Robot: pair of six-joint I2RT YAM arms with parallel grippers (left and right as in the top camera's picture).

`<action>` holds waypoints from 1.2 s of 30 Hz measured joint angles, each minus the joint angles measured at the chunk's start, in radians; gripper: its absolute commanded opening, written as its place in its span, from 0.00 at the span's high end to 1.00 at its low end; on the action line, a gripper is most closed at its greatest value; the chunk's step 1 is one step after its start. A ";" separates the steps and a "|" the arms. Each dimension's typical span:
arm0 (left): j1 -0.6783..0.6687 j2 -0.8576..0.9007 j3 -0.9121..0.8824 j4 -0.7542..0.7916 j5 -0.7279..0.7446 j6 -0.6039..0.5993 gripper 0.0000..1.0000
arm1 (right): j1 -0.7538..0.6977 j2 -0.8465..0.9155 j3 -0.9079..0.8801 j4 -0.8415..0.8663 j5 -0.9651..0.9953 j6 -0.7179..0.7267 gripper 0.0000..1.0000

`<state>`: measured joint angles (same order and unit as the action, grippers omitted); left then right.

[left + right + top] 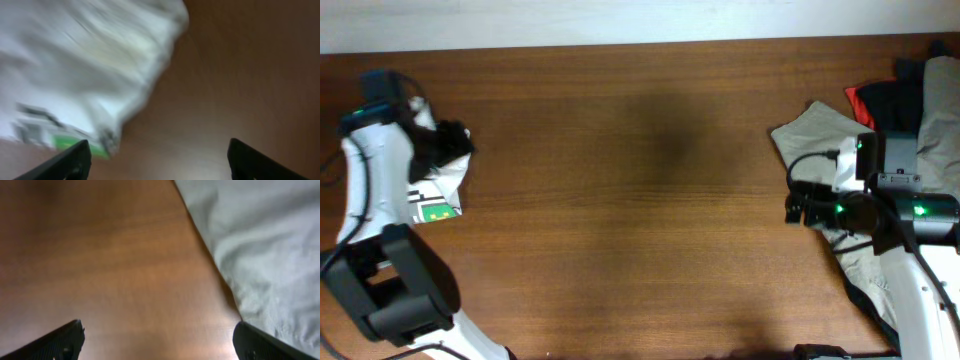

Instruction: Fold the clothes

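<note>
Overhead view of a brown wooden table (640,200) with two robot arms reaching in from the near edge, one at each side.

On the left, the white arm rises from its dark base and bends toward the far left corner. Just beside it lies the white T-shirt (442,185), bunched into a small crumpled heap at the left edge of the table. Its green, black and white printed patch (438,211) faces up at the near end of the heap. The left gripper (447,140) is in the air above the right side of the heap. Its wrist camera is blurred, but it shows the left gripper (159,162) with its two dark fingers spread wide and only bare wood between them. The T-shirt (85,60) fills the upper left of that view, and the patch (57,140) is next to the left fingertip. The finger does not touch the cloth.

On the right, the right gripper (798,207) points toward the middle of the table. Its wrist camera shows the right gripper (160,342) with fingers parted and nothing held, over bare wood. A khaki-beige garment (270,245) lies just to its right.

Farther back on the right, the khaki-beige garment (820,135) spreads under that arm. A black-and-red garment (890,95) lies behind it in the far right corner.
</note>
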<state>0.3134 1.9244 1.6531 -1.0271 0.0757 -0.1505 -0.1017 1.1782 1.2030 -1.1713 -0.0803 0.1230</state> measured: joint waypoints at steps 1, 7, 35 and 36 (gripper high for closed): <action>-0.040 0.000 0.000 -0.055 0.003 0.008 0.06 | 0.000 0.010 0.000 0.029 -0.011 0.000 0.01; -0.189 0.000 0.000 -0.376 -0.015 0.038 0.05 | 0.000 0.051 0.000 0.027 -0.035 0.000 0.01; -0.325 -1.375 -0.655 0.044 -0.047 0.042 0.01 | 0.000 -0.737 -0.248 0.152 0.080 0.061 0.01; -0.325 -1.375 -0.655 0.044 -0.047 0.042 0.01 | 0.000 -0.737 -0.248 0.152 0.080 0.061 0.01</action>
<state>-0.0113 0.5495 0.9981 -0.9829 0.0288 -0.1089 -0.1017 0.4412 0.9550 -1.0195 0.0002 0.1844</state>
